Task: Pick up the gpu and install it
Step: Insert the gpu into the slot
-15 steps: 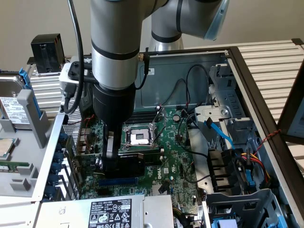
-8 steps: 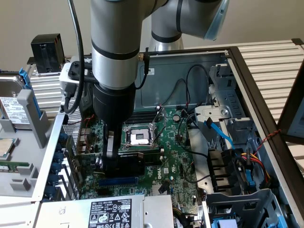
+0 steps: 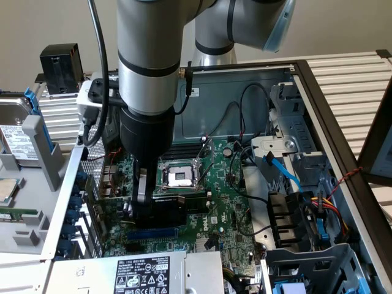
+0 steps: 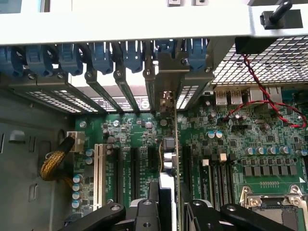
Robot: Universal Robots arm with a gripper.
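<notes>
Inside the open computer case, the gpu (image 3: 176,208), a small card with a black shroud, stands on edge over the green motherboard (image 3: 229,205), just in front of the CPU socket (image 3: 180,176). My gripper (image 3: 142,211) reaches down from the arm and is shut on the card's end toward the exterior view's left. In the wrist view the gpu (image 4: 169,159) is seen edge-on, running between my black fingers (image 4: 147,214) toward the case's rear openings. Its metal bracket (image 4: 166,103) sits at one opening. The card lies along the expansion slots (image 4: 134,163).
Blue retention clips (image 4: 101,55) line the rear slot covers. A red-and-black wire pair (image 4: 260,96) loops over the board. A blue slot (image 3: 153,233), the power supply (image 3: 141,269), drive cages and cables (image 3: 306,208) crowd the case. A hard drive (image 3: 18,141) lies outside it.
</notes>
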